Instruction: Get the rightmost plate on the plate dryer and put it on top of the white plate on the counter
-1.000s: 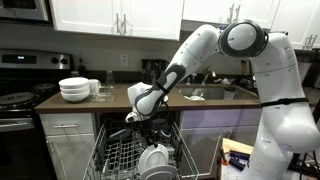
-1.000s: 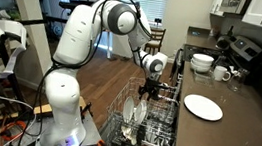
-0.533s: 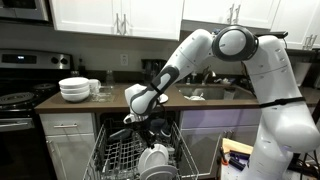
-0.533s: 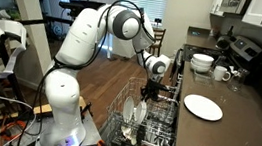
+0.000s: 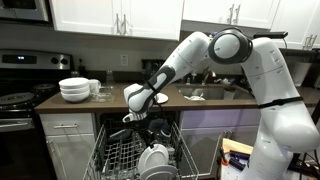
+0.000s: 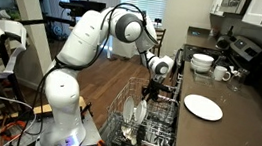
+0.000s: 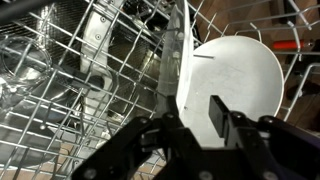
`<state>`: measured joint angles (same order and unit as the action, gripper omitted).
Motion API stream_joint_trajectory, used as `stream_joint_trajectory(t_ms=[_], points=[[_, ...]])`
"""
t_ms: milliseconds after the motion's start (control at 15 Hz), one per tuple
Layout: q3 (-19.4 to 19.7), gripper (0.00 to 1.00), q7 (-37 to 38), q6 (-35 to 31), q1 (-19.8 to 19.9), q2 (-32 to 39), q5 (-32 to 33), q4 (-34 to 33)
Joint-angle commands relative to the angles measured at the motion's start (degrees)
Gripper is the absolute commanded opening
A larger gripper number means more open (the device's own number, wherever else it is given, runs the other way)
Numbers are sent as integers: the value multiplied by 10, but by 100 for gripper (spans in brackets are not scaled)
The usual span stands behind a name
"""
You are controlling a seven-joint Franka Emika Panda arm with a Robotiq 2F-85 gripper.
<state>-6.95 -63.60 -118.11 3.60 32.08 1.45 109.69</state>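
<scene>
Over the last second the arm (image 5: pixel 190 55) has folded a little: its elbow has moved sideways in both exterior views, while the claw (image 5: pixel 148 118) has stayed low over the plate dryer (image 5: pixel 120 155), almost at the same place. Nothing in the dryer has shifted, so I judge that the approach is finished and the grasp is only beginning; the lift has not started.

The wrist view gives what the others cannot. There the claw (image 7: pixel 192 130) stands with one finger on each side of the upper rim of the rightmost plate (image 7: pixel 235 80), which is upright between the tines of the plate dryer (image 7: pixel 90 90). The gap between the fingers is narrow, but I cannot tell whether they already press the rim or are only close to it.

In an exterior view the claw (image 6: pixel 150 92) is only a dark shape above the plate dryer (image 6: pixel 155 121), and which plate it has chosen is not readable. This view, however, shows the goal — the white plate (image 6: pixel 203 107) lying flat on the worktop (image 6: pixel 235 131), well apart from the dryer, with a stack of bowls (image 6: pixel 203 63) behind it. In the exterior view from the front this plate shows only partly, behind the arm.
</scene>
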Motion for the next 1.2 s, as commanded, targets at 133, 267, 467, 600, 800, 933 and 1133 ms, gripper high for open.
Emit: stream_joint_trajectory(t_ms=[133, 267, 467, 600, 800, 933, 1133], points=[[0, 72, 5, 16, 2, 14, -8, -24], [1, 74, 6, 15, 2, 21, -7, -29], [2, 60, 5, 18, 5, 31, -10, -35], [4, 44, 6, 20, 7, 37, -11, -38], [5, 23, 12, 29, 7, 46, -13, -46], [6, 14, 18, 42, 8, 50, -14, -54], [3, 0, 19, 76, 11, 53, -23, -68]])
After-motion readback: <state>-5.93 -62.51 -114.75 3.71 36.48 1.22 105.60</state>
